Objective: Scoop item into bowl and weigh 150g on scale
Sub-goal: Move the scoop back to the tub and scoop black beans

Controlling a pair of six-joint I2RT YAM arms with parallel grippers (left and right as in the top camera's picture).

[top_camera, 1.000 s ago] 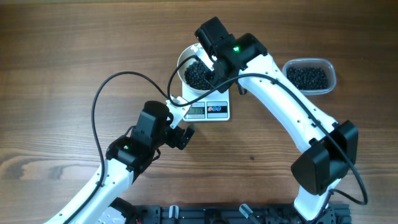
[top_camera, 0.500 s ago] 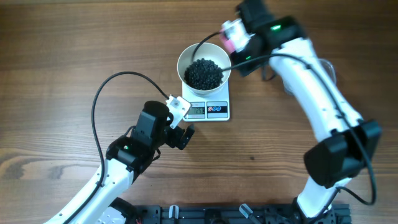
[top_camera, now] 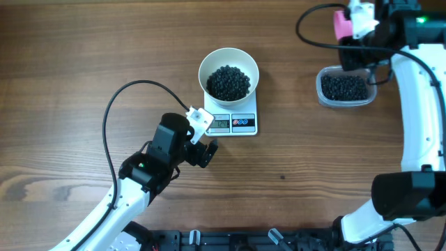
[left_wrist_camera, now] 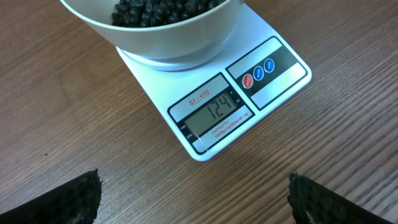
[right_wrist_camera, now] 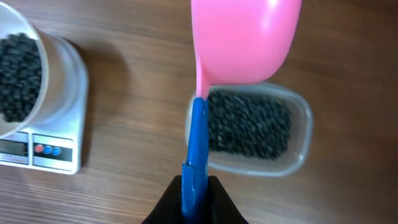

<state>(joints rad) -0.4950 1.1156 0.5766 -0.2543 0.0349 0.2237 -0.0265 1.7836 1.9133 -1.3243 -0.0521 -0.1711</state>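
Observation:
The white bowl [top_camera: 206, 64] stands on the scale [top_camera: 244, 124] and holds a heap of the item, small black beads [top_camera: 228, 82]. In the left wrist view the scale [left_wrist_camera: 273, 81] shows 124 under the bowl [left_wrist_camera: 186, 43]. More beads [right_wrist_camera: 249, 127] fill a clear tub [top_camera: 320, 87]. My right gripper [right_wrist_camera: 196, 193] is shut on the blue handle of a pink scoop [right_wrist_camera: 245, 37], which hangs over the tub's far side. I see no beads in the scoop [top_camera: 341, 25]. My left gripper [left_wrist_camera: 196, 199] is open and empty on the near side of the scale.
The left arm [top_camera: 150, 167] lies across the table's front left, its black cable [top_camera: 111, 118] looping toward the scale. The right arm [top_camera: 425, 97] runs down the right edge. A dark rail [top_camera: 244, 240] lines the front edge.
My right arm has swung from above the bowl to the right, carrying the scoop over the tub. The left arm, bowl and scale have not moved.

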